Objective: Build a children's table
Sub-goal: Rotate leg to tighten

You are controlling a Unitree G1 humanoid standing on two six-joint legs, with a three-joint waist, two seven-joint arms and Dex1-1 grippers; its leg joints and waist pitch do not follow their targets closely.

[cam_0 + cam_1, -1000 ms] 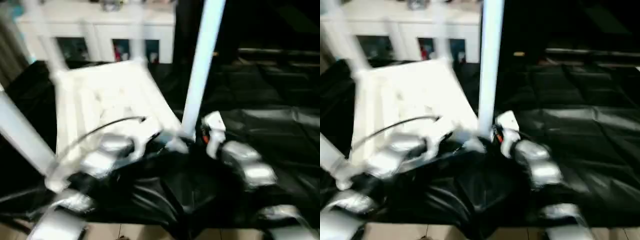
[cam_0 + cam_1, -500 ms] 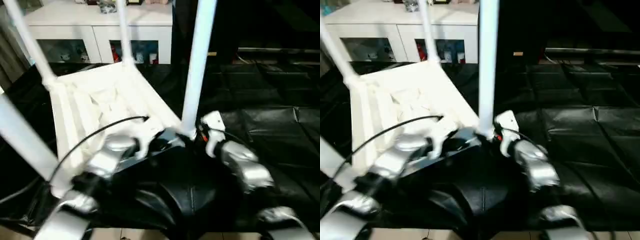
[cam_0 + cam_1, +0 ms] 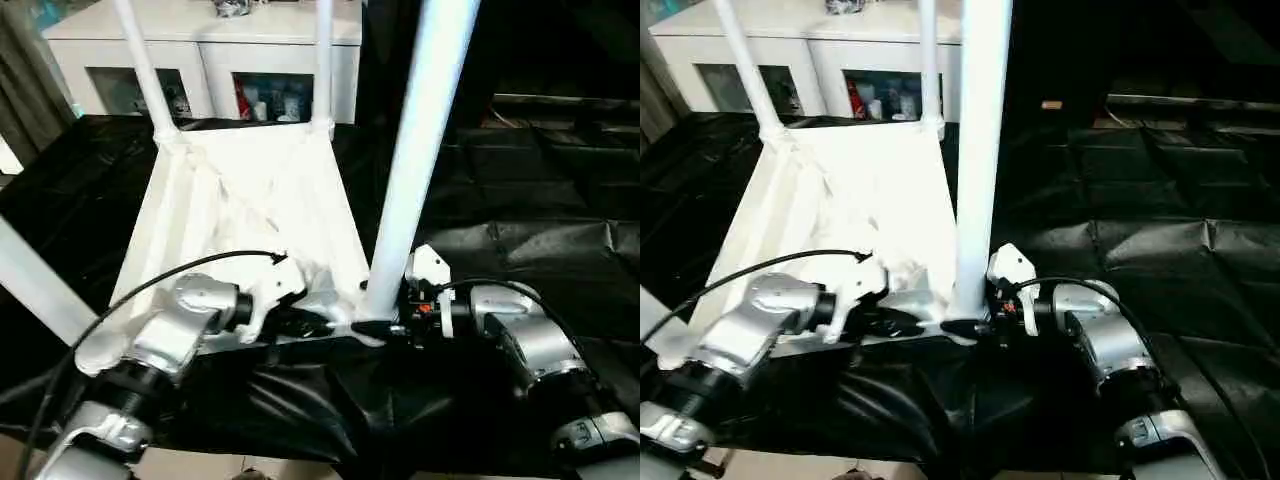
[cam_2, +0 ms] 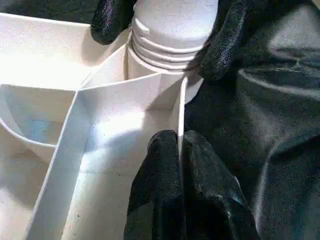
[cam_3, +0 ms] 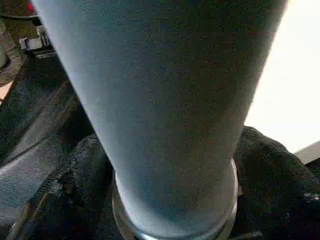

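Right gripper point(image 3: 385, 326), its two black fingers point(image 4: 220, 40) spread wide around the base of the near upright white tubular leg point(image 3: 418, 160), clasped that leg where its ribbed end sat in the corner socket of the upturned white plastic tabletop point(image 3: 250, 215). Just beside it the left gripper point(image 3: 318, 322) was pinched tight on the tabletop's thin edge wall. Beyond both, two more legs stood at the far corners; crumpled black sheeting point(image 3: 540, 200) lay all round, a white cabinet point(image 3: 210, 50) behind.

White tabletop point(image 3: 250, 215) lies upside-down, legs point(image 3: 420, 160) standing upright.
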